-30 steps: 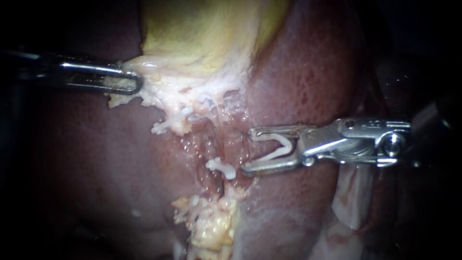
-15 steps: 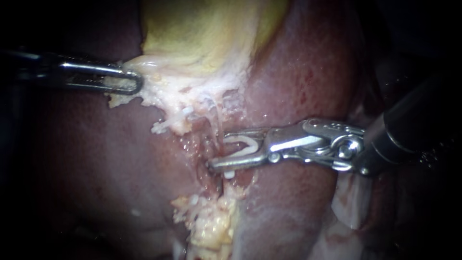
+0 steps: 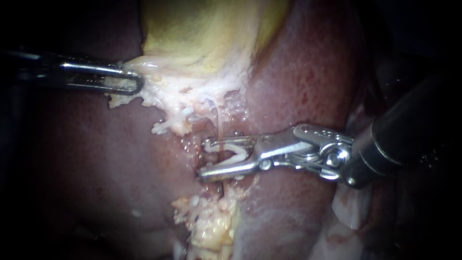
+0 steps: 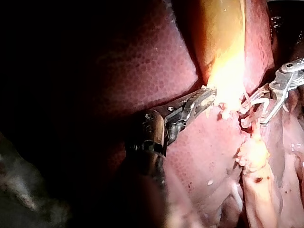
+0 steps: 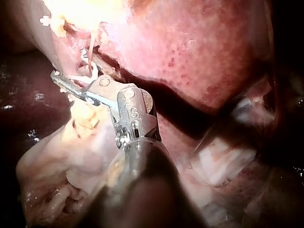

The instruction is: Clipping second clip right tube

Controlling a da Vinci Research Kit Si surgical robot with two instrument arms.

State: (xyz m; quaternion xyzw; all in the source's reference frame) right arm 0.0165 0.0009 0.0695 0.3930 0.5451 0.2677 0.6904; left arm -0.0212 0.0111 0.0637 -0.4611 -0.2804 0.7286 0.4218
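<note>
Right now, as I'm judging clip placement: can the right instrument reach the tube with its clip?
Probably yes. The right instrument has its open clip straddling the tube, with nothing between them. The left instrument holds the gallbladder aside, which leaves the approach free.

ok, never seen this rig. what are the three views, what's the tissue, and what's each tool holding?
It's a surgical robot: two thin instruments work on a pig's liver and yellowish gallbladder on a bench. One view is the endoscope's, close to the tissue; the other two come from cameras on each instrument's arm. The left instrument, entering from the endoscope view's left, has its jaws shut on the gallbladder's pale lower edge. The right instrument carries a white clip, open in a V between its jaws, seemingly around a thin tube running down from the gallbladder. The clip is not yet squeezed shut.
</note>
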